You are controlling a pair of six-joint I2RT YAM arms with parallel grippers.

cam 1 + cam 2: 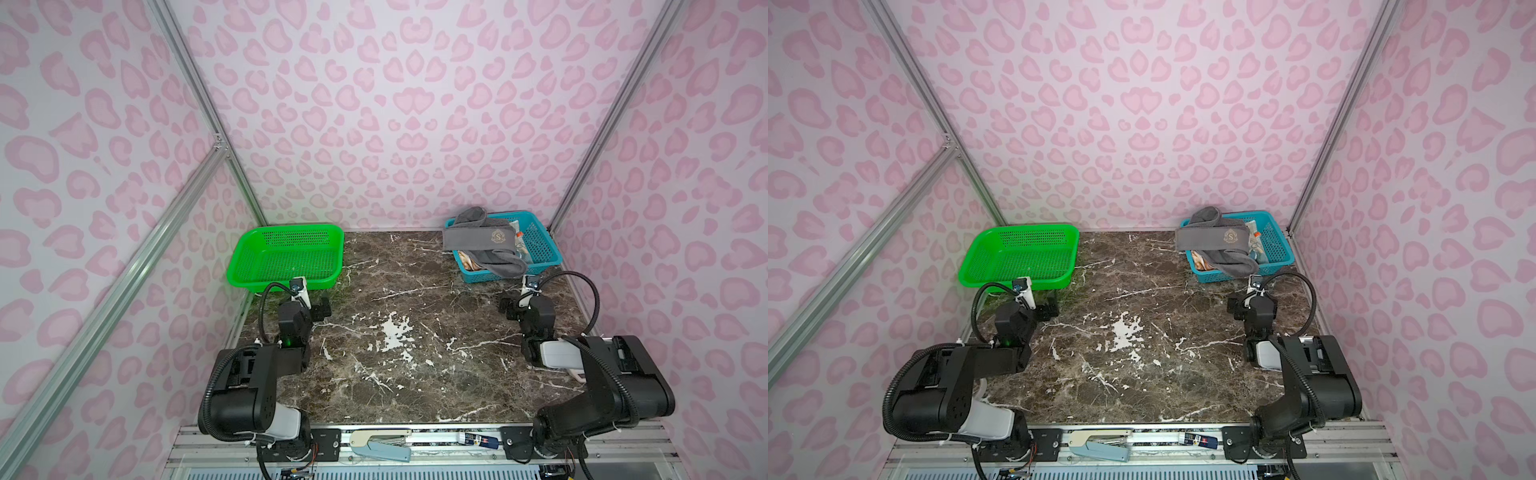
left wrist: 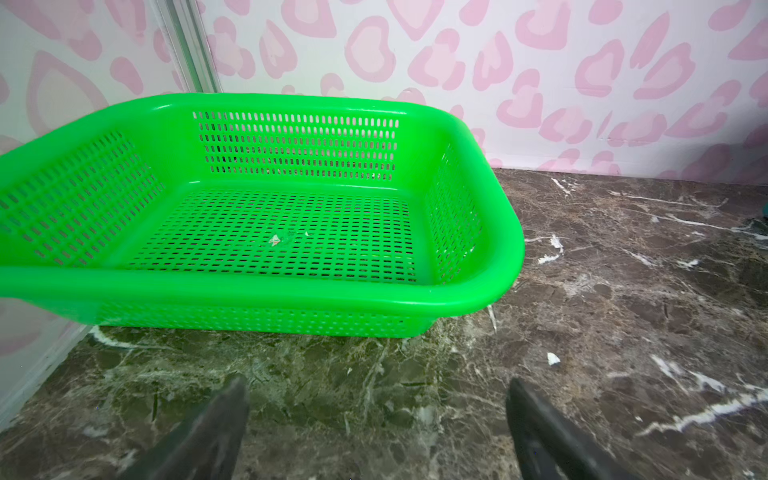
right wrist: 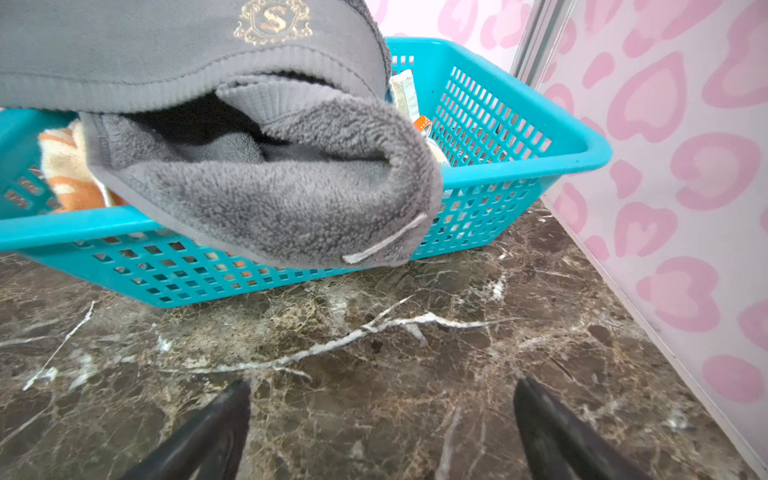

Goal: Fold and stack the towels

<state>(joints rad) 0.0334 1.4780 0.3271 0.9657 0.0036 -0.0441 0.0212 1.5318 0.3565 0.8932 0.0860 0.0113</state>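
A dark-grey towel (image 1: 482,243) (image 1: 1219,243) with a gold "S" crest lies crumpled in the teal basket (image 1: 542,245) at the back right. One fluffy corner (image 3: 270,195) hangs over the basket's near rim. Under it, at the basket's left end, shows an orange-cream towel (image 3: 66,174) (image 1: 467,262). A strip of pale cloth (image 3: 405,89) peeks out behind the grey one. My right gripper (image 3: 382,386) (image 1: 509,304) is open and low over the marble, just short of the teal basket. The left gripper (image 2: 376,386) (image 1: 320,308) is open and empty in front of the green basket (image 2: 257,291).
The green basket (image 1: 291,227) at the back left has nothing in it. Pink patterned walls and aluminium posts close in the dark marble table (image 1: 415,291) on three sides. A stapler (image 1: 380,446) and a small tube (image 1: 478,439) lie on the front rail.
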